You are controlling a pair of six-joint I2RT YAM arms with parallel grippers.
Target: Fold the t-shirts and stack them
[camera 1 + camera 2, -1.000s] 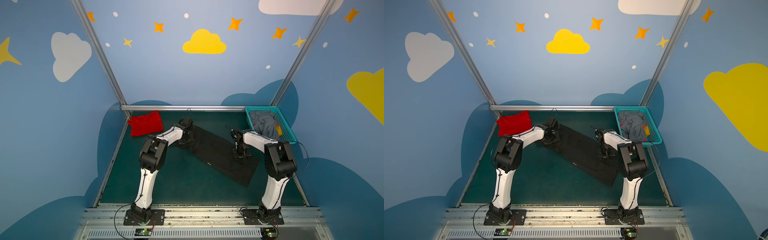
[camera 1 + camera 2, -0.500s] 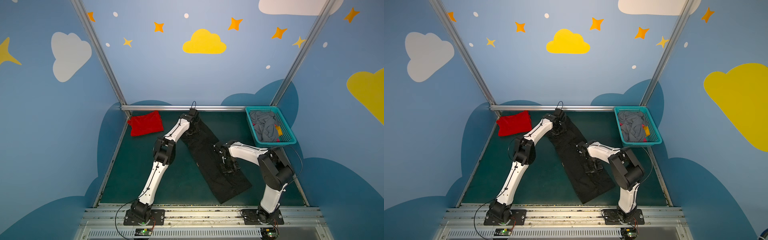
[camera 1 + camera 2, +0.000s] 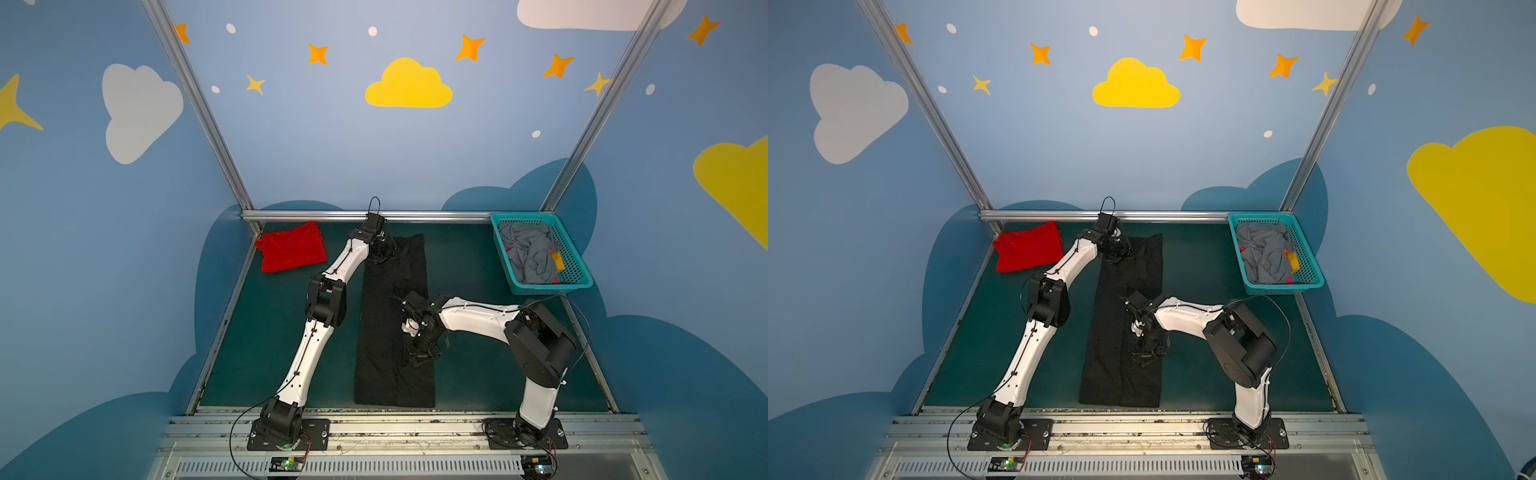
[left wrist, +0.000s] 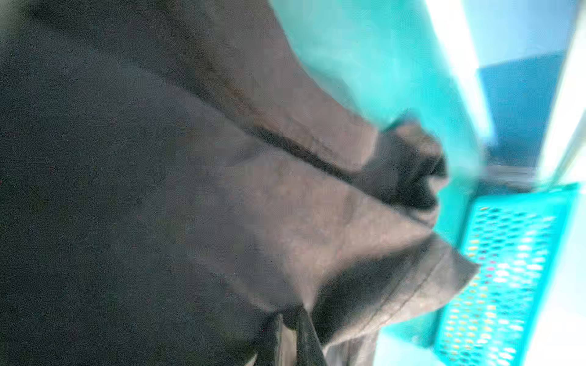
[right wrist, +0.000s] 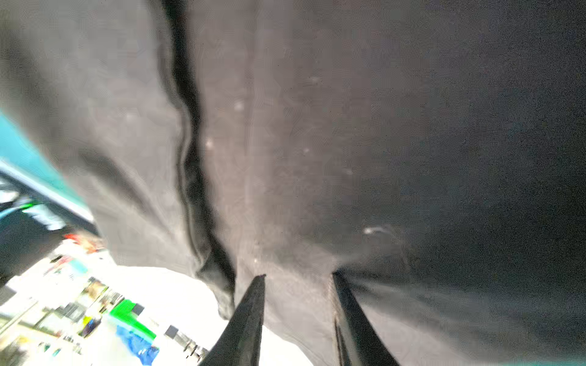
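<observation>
The black t-shirt lay in a long strip along the desk. The left fingers pinched its far end, and the right fingers stood open on the cloth near its middle. The red t-shirt sat far left.

**Clearances on the mat**

Centre: black shirt lies as a long strip from the front edge almost to the back rail, splitting the mat into two lanes.

Left lane: left arm slants across it from its base to the strip's far end. Bare mat only between arm and left wall. Red shirt fills the far left corner.

Right lane: right arm reaches across to the strip's middle. Beyond it, bare mat up to the rail. Teal basket blocks the far right corner.
</observation>
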